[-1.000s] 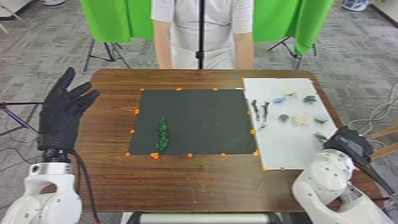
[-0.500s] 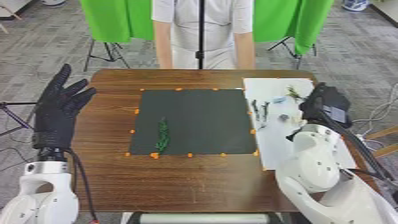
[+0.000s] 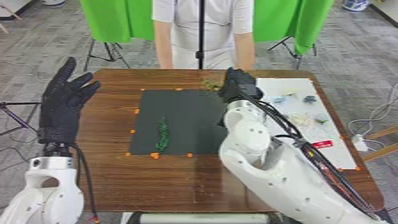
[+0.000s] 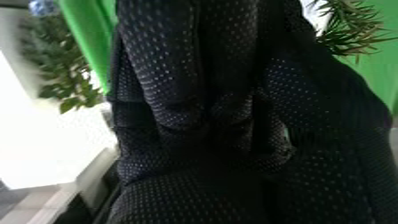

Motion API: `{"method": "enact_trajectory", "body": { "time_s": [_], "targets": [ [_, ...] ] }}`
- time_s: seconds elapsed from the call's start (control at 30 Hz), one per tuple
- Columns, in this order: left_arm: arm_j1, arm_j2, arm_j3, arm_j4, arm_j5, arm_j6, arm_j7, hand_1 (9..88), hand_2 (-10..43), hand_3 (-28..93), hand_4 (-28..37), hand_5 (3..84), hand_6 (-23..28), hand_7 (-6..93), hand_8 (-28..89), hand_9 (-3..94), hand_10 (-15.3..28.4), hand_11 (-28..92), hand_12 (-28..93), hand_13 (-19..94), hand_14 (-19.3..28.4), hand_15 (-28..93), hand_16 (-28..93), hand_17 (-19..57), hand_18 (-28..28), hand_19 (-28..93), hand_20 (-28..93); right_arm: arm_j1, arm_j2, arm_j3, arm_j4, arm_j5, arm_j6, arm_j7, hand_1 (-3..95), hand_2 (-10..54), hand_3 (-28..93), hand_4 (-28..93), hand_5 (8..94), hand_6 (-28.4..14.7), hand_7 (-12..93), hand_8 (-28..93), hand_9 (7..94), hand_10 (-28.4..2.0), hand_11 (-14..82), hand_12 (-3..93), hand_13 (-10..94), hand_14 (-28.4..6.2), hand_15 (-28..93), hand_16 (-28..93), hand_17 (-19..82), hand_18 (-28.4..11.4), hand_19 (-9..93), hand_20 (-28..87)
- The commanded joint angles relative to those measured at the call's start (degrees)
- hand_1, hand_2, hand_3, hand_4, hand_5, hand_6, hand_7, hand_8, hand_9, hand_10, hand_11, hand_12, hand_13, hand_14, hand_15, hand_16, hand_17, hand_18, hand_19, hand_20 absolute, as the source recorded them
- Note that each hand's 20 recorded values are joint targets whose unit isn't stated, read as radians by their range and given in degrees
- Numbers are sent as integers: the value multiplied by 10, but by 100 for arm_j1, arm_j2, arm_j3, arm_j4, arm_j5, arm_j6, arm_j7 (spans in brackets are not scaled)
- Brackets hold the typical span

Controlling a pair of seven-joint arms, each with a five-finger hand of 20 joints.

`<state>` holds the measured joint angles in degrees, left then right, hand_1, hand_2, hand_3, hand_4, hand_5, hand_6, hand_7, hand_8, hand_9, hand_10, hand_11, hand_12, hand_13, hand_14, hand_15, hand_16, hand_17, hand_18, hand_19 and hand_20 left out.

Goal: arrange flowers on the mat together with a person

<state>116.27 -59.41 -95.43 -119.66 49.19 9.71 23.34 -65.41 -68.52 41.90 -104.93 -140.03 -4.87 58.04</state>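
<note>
Over the mat's far right corner, a spiky sprig in the right hand

The spiky green sprig [image 3: 213, 85] shows at the far edge of the dark mat [image 3: 182, 107], its leafy end out past the left side of the right hand [image 3: 238, 87]. In the right wrist view its leaves stand out beside the black glove; the hand looks closed on the stem, though the pinch itself is hidden. Whether the sprig touches anything below, I cannot tell.

Placing it seems the step in hand. I would bring the sprig back over the mat, clear of the orange tape, and turn it so the stem lies along the direction wanted. Lower it until the whole length rests flat, then ease the fingers apart and lift straight up. Let go too high, and it may roll or spring askew; drag the glove away, and it may snag the leaves.

The dark green sprig [image 3: 163, 135] lies lengthwise on the mat's left part, so the other side leaves room. Right of the mat, the white board [image 3: 338, 150] holds several small blooms, among them a cream flower [image 3: 299, 119].

The right arm [image 3: 253, 150] slants from the lower right across the brown counter [image 3: 169, 182]. The left hand [image 3: 64, 107] is raised over the left edge, fingers spread.
</note>
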Motion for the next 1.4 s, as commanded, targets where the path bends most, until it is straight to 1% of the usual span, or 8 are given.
{"method": "enact_trajectory", "body": {
  "time_s": [0.03,0.27,0.4,0.67,1.07,1.2,1.3,1.4],
  "targets": [
    [-108,103,192,56,-80,95,171,225,81,713,-242,266,39,103,-75,301,177,182,125,224,238,392,-50,-93,259,530,17,-118,-454,-326,512,-84,-437,-276,583,-90,604,-242,866,4,138,8,937,-90,314,187,899,-72,483,212,409,-183,854,13],
    [-105,3,224,62,-13,23,248,223,82,711,-238,264,37,100,-70,300,176,173,133,219,240,380,-44,-97,259,529,14,-154,-622,-420,935,-112,-730,-420,576,-93,601,-237,870,0,134,14,937,-93,318,186,899,-75,485,214,403,-189,860,10],
    [-52,49,215,55,-63,75,334,222,82,712,-238,264,37,101,-72,301,175,169,137,222,238,372,-38,-99,259,526,14,-201,-655,-471,953,-105,-892,-438,574,-94,600,-238,869,-1,131,16,937,-94,318,187,897,-76,489,215,400,-190,863,9],
    [-86,195,307,65,-106,112,392,221,81,717,-239,265,36,105,-75,303,172,166,138,226,233,361,-31,-97,256,524,17,-207,-760,-644,939,-110,-1219,-422,546,-92,587,-232,872,-6,131,18,937,-99,327,189,892,-81,504,214,395,-200,875,8],
    [-212,292,378,81,-74,83,368,224,81,723,-237,266,36,106,-81,308,171,167,135,234,231,356,-24,-92,254,520,23,20,-799,-950,889,16,-988,-211,523,-76,581,-228,901,-9,141,10,937,-98,381,165,926,-81,509,199,430,-209,902,-19],
    [-237,381,373,54,-64,119,343,224,80,729,-233,266,35,108,-80,307,171,170,134,232,231,358,-26,-91,254,521,24,121,-805,-1085,834,256,-1055,-24,511,-70,589,-229,902,-12,141,6,937,-99,393,151,935,-80,509,193,445,-210,916,-53],
    [-238,504,423,26,-115,217,412,224,80,730,-232,266,35,109,-81,306,170,170,133,230,229,357,-28,-92,254,520,25,141,-839,-1146,796,223,-1029,-84,502,-64,597,-230,907,-14,142,2,937,-100,402,151,937,-81,513,194,452,-211,920,-64],
    [-267,541,431,8,-92,227,377,225,80,730,-231,265,34,111,-81,304,169,168,133,229,229,352,-28,-93,253,517,24,190,-862,-1201,729,288,-1055,-92,500,-56,600,-228,912,-14,144,-3,937,-99,411,148,937,-81,520,191,459,-213,923,-72]
  ]
}}
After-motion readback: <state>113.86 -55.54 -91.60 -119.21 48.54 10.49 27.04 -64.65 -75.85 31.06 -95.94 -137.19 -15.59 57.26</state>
